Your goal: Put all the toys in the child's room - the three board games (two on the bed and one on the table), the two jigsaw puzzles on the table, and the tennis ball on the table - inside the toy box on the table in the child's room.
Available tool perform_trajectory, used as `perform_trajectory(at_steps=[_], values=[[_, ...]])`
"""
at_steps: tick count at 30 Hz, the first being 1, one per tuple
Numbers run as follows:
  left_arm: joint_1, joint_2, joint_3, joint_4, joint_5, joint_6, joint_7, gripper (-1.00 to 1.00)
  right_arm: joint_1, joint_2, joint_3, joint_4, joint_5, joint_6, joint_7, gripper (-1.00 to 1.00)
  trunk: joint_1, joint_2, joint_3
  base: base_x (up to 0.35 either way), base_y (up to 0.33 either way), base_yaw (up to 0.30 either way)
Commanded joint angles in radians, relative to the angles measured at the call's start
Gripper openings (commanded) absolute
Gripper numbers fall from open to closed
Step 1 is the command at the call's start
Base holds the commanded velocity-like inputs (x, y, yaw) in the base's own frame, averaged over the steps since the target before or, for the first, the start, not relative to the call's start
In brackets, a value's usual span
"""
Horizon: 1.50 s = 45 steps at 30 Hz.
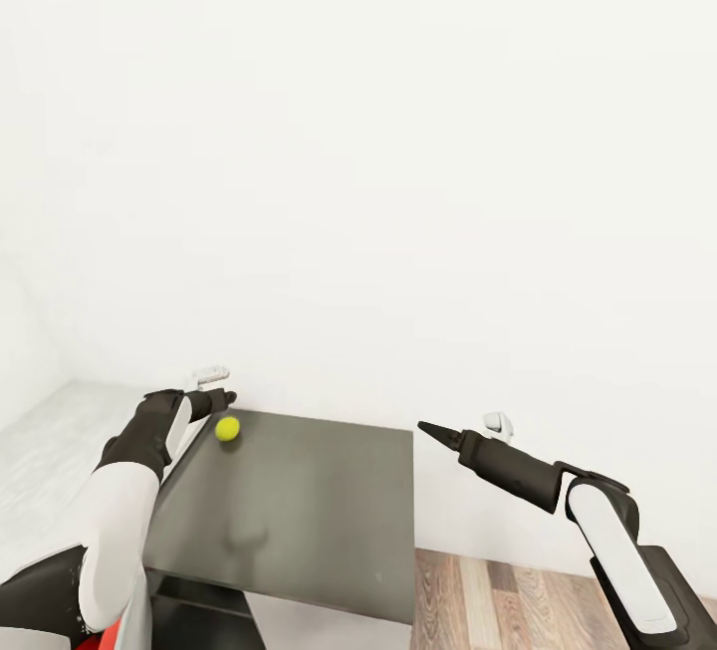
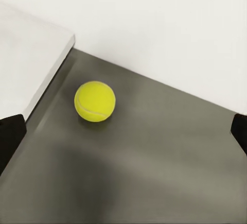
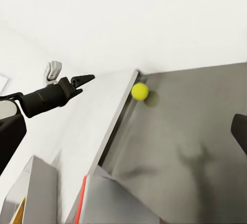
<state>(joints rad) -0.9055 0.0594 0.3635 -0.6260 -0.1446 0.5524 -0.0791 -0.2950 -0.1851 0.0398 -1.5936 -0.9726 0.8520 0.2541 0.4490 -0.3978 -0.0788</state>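
The tennis ball (image 1: 227,428) (image 2: 94,101) (image 3: 139,91) rests on a dark grey flat top (image 1: 299,511), near its far corner and beside the raised pale grey table top (image 1: 50,441) (image 2: 25,64). My left gripper (image 1: 223,398) (image 3: 86,78) hovers well above the dark top, on the near side of the ball. It is open, and its dark fingers (image 2: 11,134) stand far apart on either side of the ball. My right gripper (image 1: 426,427) hangs open in the air past the dark top's right edge, holding nothing. The board games and jigsaw puzzles are out of view.
A white wall (image 1: 398,182) rises right behind the dark top. Wood-plank floor (image 1: 518,590) lies to the right, below my right arm. A red object (image 3: 82,195) sits at the dark top's near edge. A grey shape with a yellow edge (image 3: 23,203) is too cut off to identify.
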Motion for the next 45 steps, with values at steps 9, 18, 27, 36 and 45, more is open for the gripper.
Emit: perform_trajectory(at_steps=[9, 18, 27, 36, 45], values=[[-0.001, -0.001, 0.005, -0.001, -0.01, 0.004, -0.008, 1.0, -0.001, -0.001, 0.0, 0.0, 0.005, 0.002, 0.005, 1.0, 0.001, -0.002, -0.002, 0.1, 0.0, 0.0], [-0.001, 0.0, 0.005, -0.001, -0.011, 0.004, -0.008, 1.0, -0.001, -0.001, 0.006, 0.0, 0.006, 0.002, 0.004, 1.0, 0.001, -0.002, -0.002, 0.125, 0.0, 0.0], [-0.001, 0.0, 0.005, -0.001, -0.012, 0.004, -0.008, 1.0, -0.001, -0.001, 0.008, 0.0, 0.005, 0.003, 0.007, 1.0, 0.001, -0.002, -0.002, 0.008, 0.0, 0.0], [-0.001, 0.0, 0.005, -0.001, -0.014, 0.004, -0.006, 1.0, -0.019, 0.048, 0.079, 0.0, -0.005, 0.079, 0.008, 1.0, 0.001, -0.002, -0.002, 0.0, 0.0, 0.0], [-0.001, 0.0, 0.005, -0.001, -0.013, 0.004, 0.014, 1.0, -0.042, 0.287, 0.164, 0.0, 0.002, 0.19, -0.021, 1.0, 0.001, -0.002, -0.002, 0.0, 0.0, 0.0]])
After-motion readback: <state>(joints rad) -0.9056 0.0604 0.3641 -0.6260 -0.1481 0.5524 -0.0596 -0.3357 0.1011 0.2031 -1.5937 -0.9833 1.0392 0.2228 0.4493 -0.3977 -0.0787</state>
